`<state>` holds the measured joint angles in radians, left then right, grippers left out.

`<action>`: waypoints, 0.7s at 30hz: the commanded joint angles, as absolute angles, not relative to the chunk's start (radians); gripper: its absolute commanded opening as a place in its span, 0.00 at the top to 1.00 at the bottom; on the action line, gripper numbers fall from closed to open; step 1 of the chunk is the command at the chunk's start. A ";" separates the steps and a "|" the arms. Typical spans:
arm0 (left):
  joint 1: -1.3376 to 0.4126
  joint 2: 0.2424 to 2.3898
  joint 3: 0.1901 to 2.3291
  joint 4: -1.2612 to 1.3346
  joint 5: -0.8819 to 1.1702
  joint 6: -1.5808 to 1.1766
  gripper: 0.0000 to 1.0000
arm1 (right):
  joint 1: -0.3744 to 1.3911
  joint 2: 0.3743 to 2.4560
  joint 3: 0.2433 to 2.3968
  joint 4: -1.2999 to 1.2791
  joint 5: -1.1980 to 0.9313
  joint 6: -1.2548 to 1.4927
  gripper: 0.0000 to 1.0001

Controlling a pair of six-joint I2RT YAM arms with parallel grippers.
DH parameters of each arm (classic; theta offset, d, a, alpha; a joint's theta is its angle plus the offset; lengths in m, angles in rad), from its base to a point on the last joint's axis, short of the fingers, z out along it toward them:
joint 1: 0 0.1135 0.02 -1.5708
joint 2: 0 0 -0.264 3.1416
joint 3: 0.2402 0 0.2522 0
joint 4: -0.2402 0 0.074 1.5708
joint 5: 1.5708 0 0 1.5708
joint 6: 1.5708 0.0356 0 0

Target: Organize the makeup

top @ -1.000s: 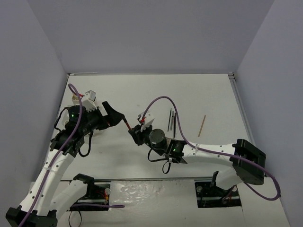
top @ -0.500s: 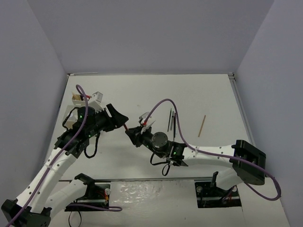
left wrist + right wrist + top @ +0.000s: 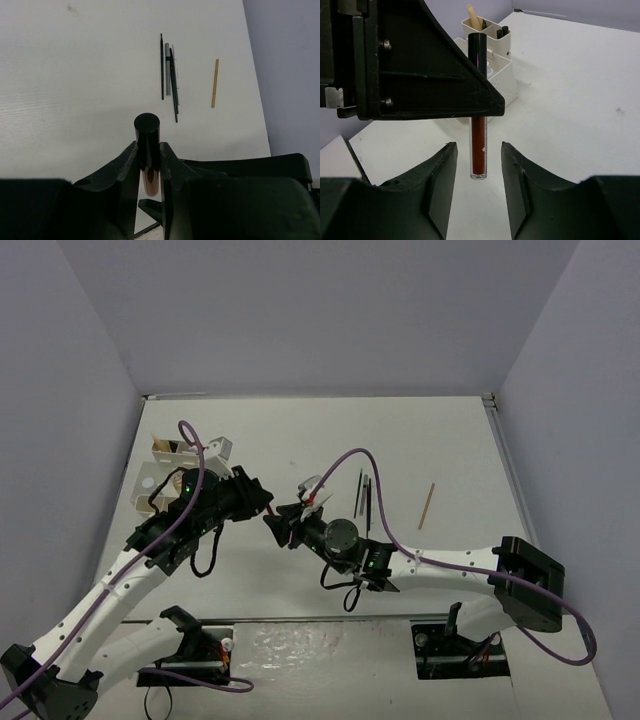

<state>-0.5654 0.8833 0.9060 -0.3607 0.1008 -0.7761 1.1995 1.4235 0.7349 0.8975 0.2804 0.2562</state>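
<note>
Between the two arms, well above the table (image 3: 420,440), you've got the red tube (image 3: 146,125) with its black cap. The left gripper (image 3: 148,152) is clamped on it, both fingers tight against the body, cap poking out past the tips. The right gripper (image 3: 478,147) stands spread, fingers either side of the tube's lower end with a visible gap on both sides, touching nothing. Reads as a handover with the left arm carrying. Progress, judged from what lies where: the white tray (image 3: 502,75) sits toward the far left of the table, behind the left gripper. Its back compartments already hold a tan stick end (image 3: 472,15) and two black-capped pieces (image 3: 502,31). What else is in it I can't tell, the left gripper blocks most of it. Not yet sorted: the tube in the claw, a cluster of thin black and grey pencils (image 3: 170,75) lying side by side right of centre, and the wooden stick (image 3: 215,82) lying alone to their right, apart from the cluster. No bottles show in these views. My call: partway through, at least three placements left. Next you'd swing the left arm over to the tray and set the tube into a free compartment. Watch the right fingers, they flank the tube's tip closely as you pull away.
</note>
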 commanded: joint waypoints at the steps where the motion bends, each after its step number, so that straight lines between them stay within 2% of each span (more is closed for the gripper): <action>1: -0.571 0.876 0.975 -0.267 0.013 -0.695 1.00 | 1.206 1.367 0.750 0.951 0.356 0.263 0.34; 2: -0.571 0.879 0.979 -0.268 -0.017 -0.668 1.00 | 1.207 1.361 0.750 0.936 0.363 0.265 0.26; 5: -0.559 0.913 1.010 -0.282 -0.156 -0.530 1.00 | 1.205 1.335 0.747 0.874 0.426 0.269 0.14; 9: -0.485 0.977 1.086 -0.258 -0.314 -0.381 1.00 | 1.186 1.292 0.724 0.809 0.494 0.281 0.12; 13: -0.272 1.068 1.132 -0.136 -0.267 -0.319 1.00 | 1.153 1.252 0.695 0.776 0.497 0.295 0.11; 21: -0.090 1.304 1.206 0.076 -0.252 -0.182 1.00 | 1.078 1.158 0.607 0.755 0.446 0.325 0.11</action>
